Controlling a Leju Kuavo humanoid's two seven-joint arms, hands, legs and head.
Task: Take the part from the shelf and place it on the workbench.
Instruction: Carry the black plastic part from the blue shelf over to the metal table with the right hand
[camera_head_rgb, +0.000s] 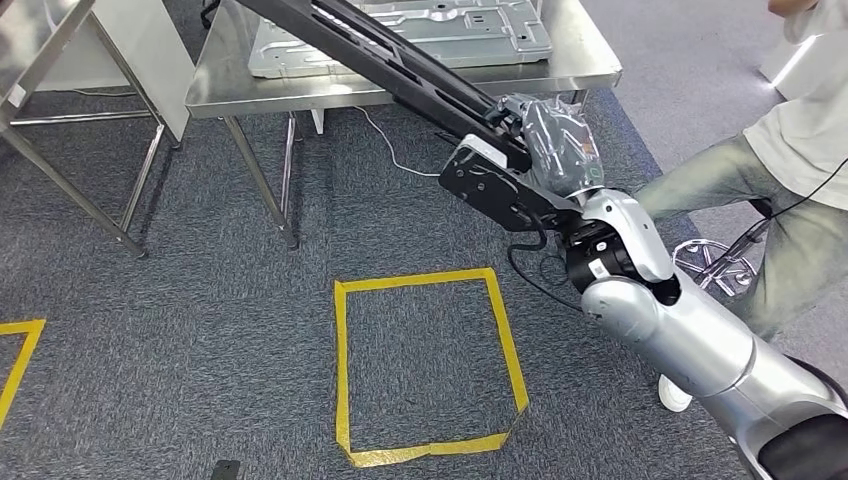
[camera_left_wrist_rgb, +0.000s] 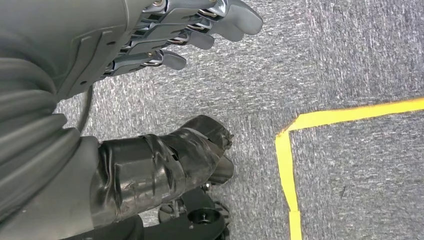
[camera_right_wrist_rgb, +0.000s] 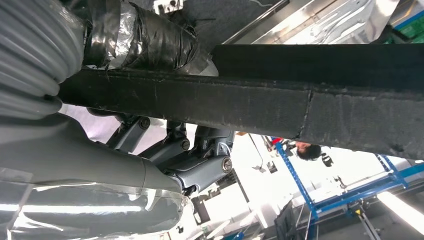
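The part (camera_head_rgb: 400, 65) is a long black bar with brackets. It slants from my right hand (camera_head_rgb: 558, 145) up and to the left, its far end over the steel workbench (camera_head_rgb: 230, 70). My right hand, wrapped in clear plastic, grips the bar near its lower end. In the right wrist view the bar (camera_right_wrist_rgb: 250, 105) runs across the picture with the taped thumb (camera_right_wrist_rgb: 145, 35) on one side and the fingers (camera_right_wrist_rgb: 200, 155) on the other. My left hand (camera_left_wrist_rgb: 165, 35) hangs over the grey carpet, fingers apart and holding nothing.
A silver sheet-metal panel (camera_head_rgb: 480, 30) lies on the workbench. A second steel table (camera_head_rgb: 130, 200) stands at the far left. A yellow tape square (camera_head_rgb: 342, 370) marks the carpet in front of me. A person (camera_head_rgb: 790, 200) sits at the right beside a chrome stool base (camera_head_rgb: 715, 265).
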